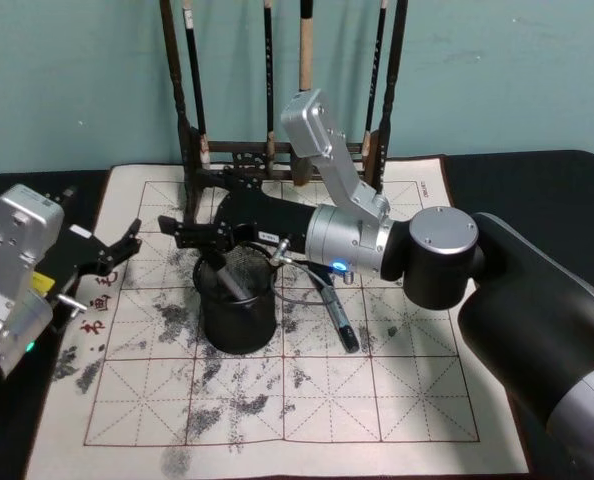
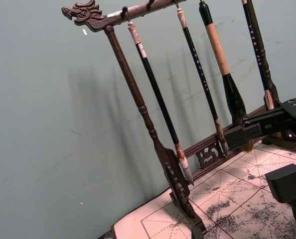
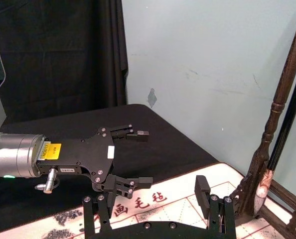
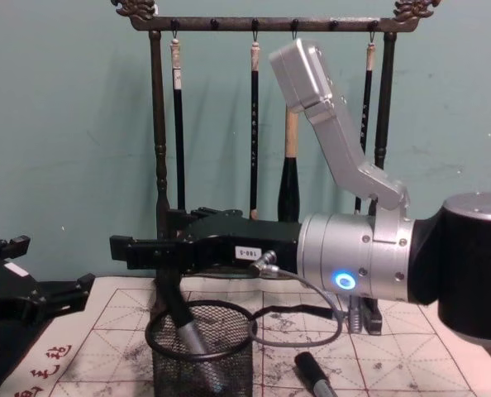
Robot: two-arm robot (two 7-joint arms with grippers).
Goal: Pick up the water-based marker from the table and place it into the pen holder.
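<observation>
Reaching across from the robot's right side, the right gripper (image 1: 175,232) hangs just above the pen holder (image 1: 235,318), with its tips out past the cup's left rim. Its jaws stand apart, and the right wrist view shows nothing between them. The marker (image 1: 227,276), grey-bodied with a black end, leans inside the pen holder. Its upper end rises over the rim toward the underside of the right gripper, and it cannot be told whether the two touch. From the chest view the marker (image 4: 186,327) slants through the mesh cup (image 4: 202,360).

The pen holder stands on the white gridded mat (image 1: 407,400), which covers the black worktop (image 1: 537,170). A second dark pen (image 1: 339,318) lies flat on the mat just to the right of the holder. The left gripper (image 1: 127,245) rests at the mat's left edge, near the red characters, jaws apart and holding nothing. Behind the mat stands the brush rack (image 1: 277,150), with brushes (image 4: 254,124) hanging from it.
</observation>
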